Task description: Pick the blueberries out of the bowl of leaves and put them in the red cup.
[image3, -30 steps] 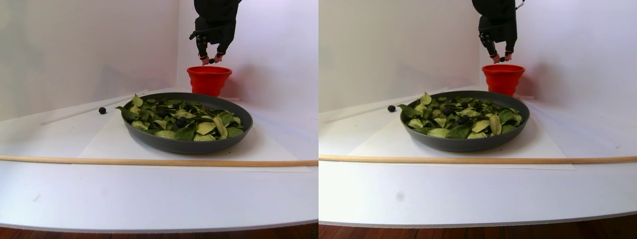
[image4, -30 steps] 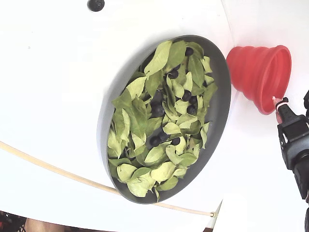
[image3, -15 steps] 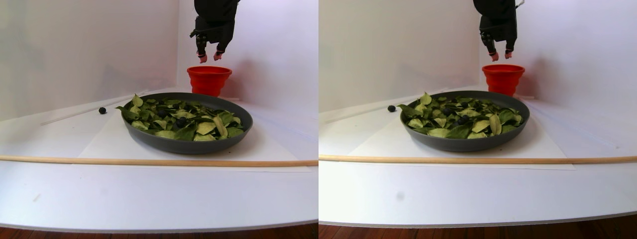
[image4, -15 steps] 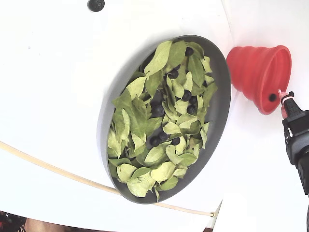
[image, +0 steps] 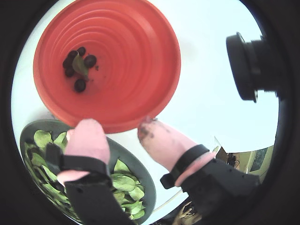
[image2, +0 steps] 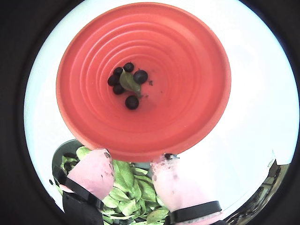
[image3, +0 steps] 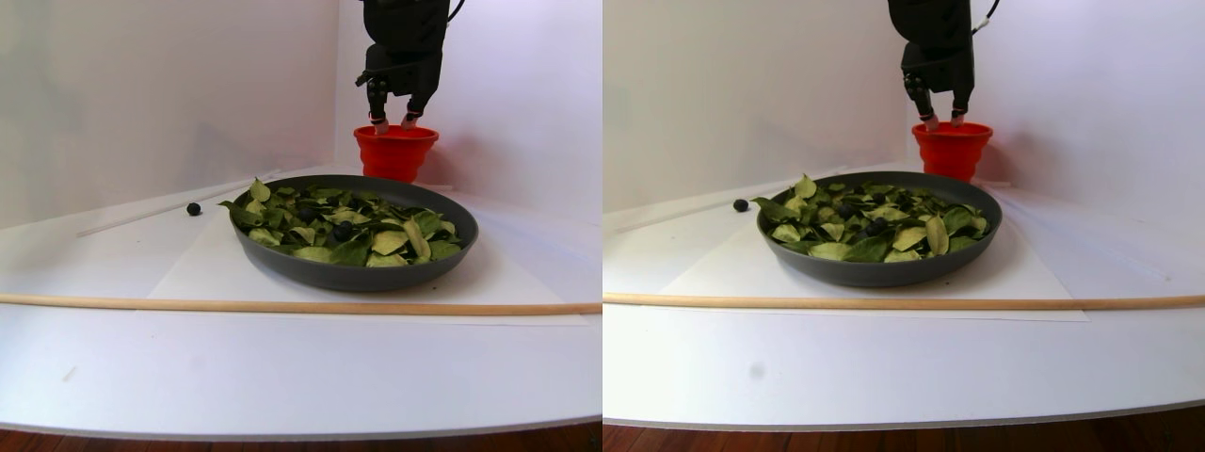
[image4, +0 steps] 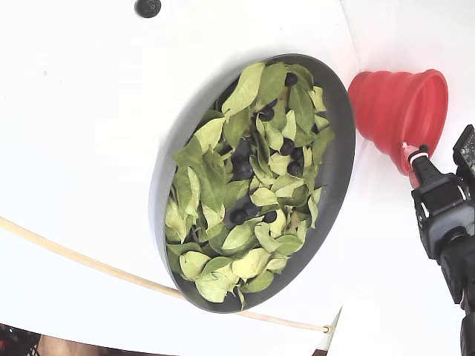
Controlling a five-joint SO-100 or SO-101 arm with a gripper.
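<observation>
The red cup (image2: 154,126) fills both wrist views, with several blueberries (image2: 131,101) and one small leaf lying on its bottom. My gripper (image2: 133,161) is open, and its pink fingertips (image: 89,136) hang just above the cup's rim on the bowl side with nothing between them. In the stereo pair view the gripper (image3: 394,121) is right over the red cup (image3: 395,155), behind the bowl of leaves (image3: 353,275). The fixed view shows more blueberries (image4: 241,169) among the leaves in the bowl (image4: 338,174), with the gripper (image4: 408,150) at the rim of the cup (image4: 386,104).
One loose blueberry (image3: 193,208) lies on the white table left of the bowl and shows again as a dark berry (image4: 148,7) in the fixed view. A long wooden dowel (image3: 282,305) lies across the table in front of the bowl. White walls stand close behind the cup.
A second ago the gripper held a blueberry above the cup. It opened, the berry dropped in, and the open gripper has since come down to the cup's rim.
</observation>
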